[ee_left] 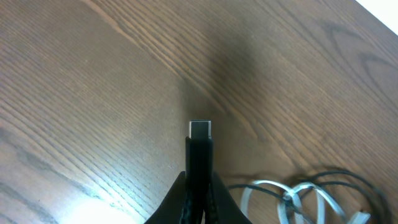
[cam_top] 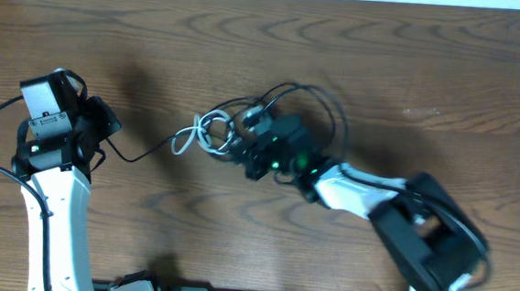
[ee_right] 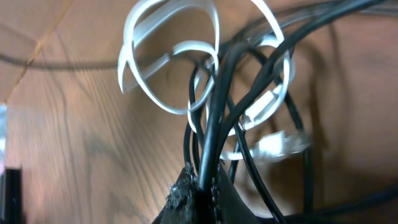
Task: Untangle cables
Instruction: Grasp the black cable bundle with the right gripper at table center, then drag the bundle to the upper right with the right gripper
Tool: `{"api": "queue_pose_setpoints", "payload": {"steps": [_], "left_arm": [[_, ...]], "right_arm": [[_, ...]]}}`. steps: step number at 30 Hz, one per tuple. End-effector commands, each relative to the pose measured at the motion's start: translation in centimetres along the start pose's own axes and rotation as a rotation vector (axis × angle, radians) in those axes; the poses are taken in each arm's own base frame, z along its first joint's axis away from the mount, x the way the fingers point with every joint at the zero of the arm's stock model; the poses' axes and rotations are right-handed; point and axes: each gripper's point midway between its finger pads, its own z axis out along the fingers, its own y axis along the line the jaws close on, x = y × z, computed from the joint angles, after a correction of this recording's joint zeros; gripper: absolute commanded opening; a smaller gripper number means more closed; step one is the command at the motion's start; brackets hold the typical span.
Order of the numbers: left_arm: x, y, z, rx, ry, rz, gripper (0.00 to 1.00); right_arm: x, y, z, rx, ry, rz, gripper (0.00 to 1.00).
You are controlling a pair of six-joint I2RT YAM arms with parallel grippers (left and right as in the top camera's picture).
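Black cables (ee_right: 214, 124) sit pinched inside the closed right gripper (ee_right: 200, 185).

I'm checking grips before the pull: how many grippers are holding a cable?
2. The left gripper pinches a black plug left of the tangle; the right gripper clamps a black cable inside it.

The overhead camera looks straight down on the table (cam_top: 249, 35) from high up. The wrist cameras sit close, looking along the left claw (ee_left: 199, 186) and right claw (ee_right: 200, 186). All three share the white cable (cam_top: 187, 138).
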Motion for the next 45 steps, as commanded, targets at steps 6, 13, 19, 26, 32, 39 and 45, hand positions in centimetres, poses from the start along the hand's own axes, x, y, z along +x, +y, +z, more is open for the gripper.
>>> {"api": "queue_pose_setpoints", "payload": {"steps": [6,13,19,26,32,39,45], "left_arm": [[0.1,-0.1,0.1,0.001,0.005,-0.002,0.08],[-0.7,2.2,0.0,-0.136,-0.040,0.006,0.08],[-1.9,5.7,-0.9,-0.346,-0.112,0.006,0.08],[-3.1,8.5,-2.4,-0.526,-0.186,0.001,0.07],[-4.3,11.1,-4.3,-0.688,-0.258,-0.021,0.08],[-4.8,15.4,-6.2,-0.824,-0.309,-0.155,0.08],[-4.6,19.5,-7.7,-0.903,-0.336,-0.291,0.08]], "right_arm": [[-10.2,-5.3,-12.5,0.288,-0.236,-0.065,0.01],[-12.3,-12.1,-23.2,0.536,-0.334,0.006,0.01],[-11.9,-17.4,-30.5,0.654,-0.402,0.114,0.01],[-10.0,-21.1,-35.3,0.752,-0.414,0.184,0.01],[-9.5,-22.3,-37.2,0.796,-0.431,0.202,0.01],[-9.0,-23.1,-38.7,0.827,-0.447,0.228,0.01],[-8.8,-22.9,-38.3,0.806,-0.436,0.235,0.01]]}}
